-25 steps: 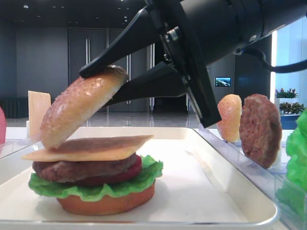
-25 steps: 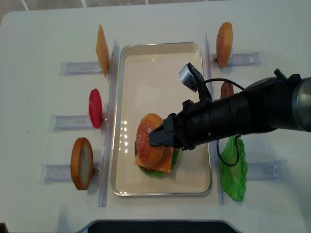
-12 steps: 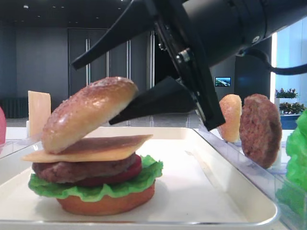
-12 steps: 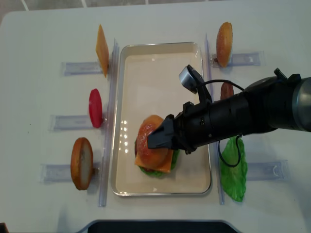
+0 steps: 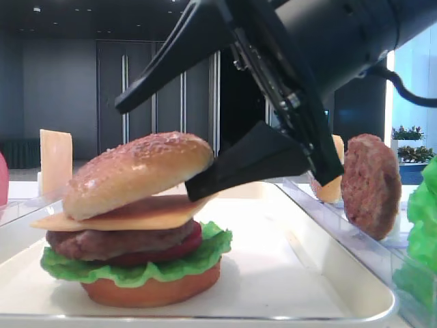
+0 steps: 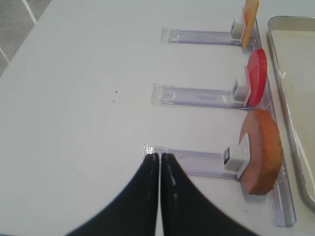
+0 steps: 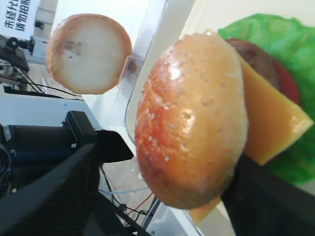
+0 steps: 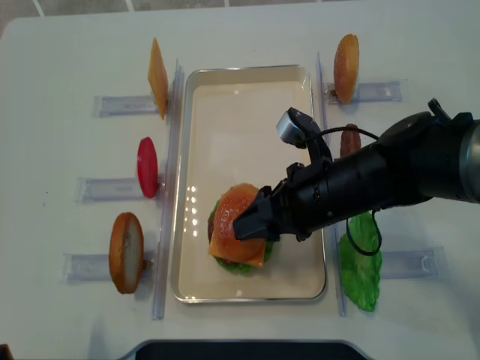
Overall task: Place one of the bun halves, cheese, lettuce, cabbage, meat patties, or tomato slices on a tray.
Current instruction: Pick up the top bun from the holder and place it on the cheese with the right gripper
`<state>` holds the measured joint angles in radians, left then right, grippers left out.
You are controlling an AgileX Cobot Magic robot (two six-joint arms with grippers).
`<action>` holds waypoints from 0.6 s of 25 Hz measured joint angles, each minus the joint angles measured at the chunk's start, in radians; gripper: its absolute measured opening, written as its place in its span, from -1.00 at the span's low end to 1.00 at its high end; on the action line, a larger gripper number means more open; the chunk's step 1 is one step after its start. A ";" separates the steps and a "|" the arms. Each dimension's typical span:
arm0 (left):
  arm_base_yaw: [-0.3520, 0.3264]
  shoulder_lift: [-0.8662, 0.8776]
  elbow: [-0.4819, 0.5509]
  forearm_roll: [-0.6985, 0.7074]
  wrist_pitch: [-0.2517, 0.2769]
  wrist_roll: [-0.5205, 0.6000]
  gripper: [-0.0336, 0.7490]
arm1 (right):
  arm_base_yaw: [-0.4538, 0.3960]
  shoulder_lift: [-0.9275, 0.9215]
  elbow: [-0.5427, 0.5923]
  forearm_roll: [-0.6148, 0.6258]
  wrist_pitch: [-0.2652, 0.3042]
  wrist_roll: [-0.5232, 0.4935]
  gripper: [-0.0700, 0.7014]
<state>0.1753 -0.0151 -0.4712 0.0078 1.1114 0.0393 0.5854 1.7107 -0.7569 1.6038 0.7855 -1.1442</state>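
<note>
clear racks (image 6: 197, 96) (on white table (image 6: 74, 98))

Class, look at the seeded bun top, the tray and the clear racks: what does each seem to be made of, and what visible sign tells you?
Bun top: probably moulded plastic or rubber; its glossy, speckled crust glints.
Tray: cream-white, likely enamelled metal or plastic; smooth sheen, rolled rim.
Racks: clear hard plastic; the table shows through.

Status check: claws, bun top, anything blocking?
Right claw open, straddling the seeded bun top. Bun top rests tilted on the cheese atop the stack in the tray. Left claw shut, off by the racks. Nothing blocking.
</note>
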 joint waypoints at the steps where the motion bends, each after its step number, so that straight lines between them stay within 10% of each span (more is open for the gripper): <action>1: 0.000 0.000 0.000 0.000 0.000 0.000 -0.92 | 0.000 -0.013 0.000 -0.018 -0.019 0.005 0.51; 15: 0.000 0.000 0.000 0.000 0.000 0.001 -0.92 | -0.002 -0.174 0.000 -0.227 -0.134 0.121 0.51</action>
<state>0.1753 -0.0151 -0.4712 0.0078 1.1114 0.0402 0.5832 1.5363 -0.7569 1.3766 0.6513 -1.0233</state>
